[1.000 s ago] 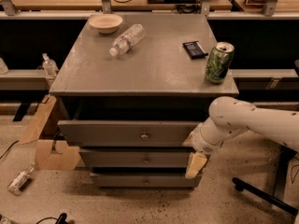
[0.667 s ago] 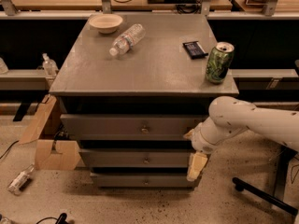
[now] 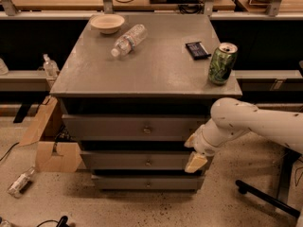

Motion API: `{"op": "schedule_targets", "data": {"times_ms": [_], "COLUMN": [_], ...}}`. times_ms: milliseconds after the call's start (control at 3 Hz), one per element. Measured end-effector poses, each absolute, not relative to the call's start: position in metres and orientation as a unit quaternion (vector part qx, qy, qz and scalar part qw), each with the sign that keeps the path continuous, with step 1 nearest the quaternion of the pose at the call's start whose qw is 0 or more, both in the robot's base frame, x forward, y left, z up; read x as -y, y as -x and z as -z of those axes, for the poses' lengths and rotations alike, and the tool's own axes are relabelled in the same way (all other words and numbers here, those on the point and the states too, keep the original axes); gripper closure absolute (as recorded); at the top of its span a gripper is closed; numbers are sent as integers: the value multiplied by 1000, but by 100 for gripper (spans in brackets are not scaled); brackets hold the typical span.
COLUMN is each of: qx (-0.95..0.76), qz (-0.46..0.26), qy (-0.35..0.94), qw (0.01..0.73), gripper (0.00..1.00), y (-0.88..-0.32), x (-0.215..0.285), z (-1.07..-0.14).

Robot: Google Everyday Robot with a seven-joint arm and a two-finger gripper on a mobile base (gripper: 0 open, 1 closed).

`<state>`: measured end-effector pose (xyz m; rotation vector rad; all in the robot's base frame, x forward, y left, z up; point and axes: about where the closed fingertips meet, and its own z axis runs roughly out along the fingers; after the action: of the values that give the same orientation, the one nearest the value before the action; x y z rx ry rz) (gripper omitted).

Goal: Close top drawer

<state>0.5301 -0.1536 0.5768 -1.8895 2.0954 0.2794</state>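
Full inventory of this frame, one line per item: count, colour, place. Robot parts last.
cabinet top: 1, grey, centre
bowl: 1, cream, back left on the cabinet top
water bottle: 1, clear, lying right of the bowl
packet: 1, dark, back right
can: 1, green, upright near the right edge
top drawer: 1, grey, directly under the cabinet top
lower drawers: 2, grey, stacked below
cardboard box: 1, brown, floor, left
floor bottle: 1, clear, lower left
arm: 1, white, from the right
gripper: 1, tan-tipped, at the drawer fronts' right end
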Motion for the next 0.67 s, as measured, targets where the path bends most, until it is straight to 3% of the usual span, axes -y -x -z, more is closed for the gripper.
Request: {"op": "schedule_targets", "data": {"times_ms": [333,667], "qx": [-729,-728], "qz": [-80,-76], "qy": [664,665], "qw": [147,146], "gripper": [61,65], "y": [-547,-550], "x": [160,161], "z": [-586,-588]}}
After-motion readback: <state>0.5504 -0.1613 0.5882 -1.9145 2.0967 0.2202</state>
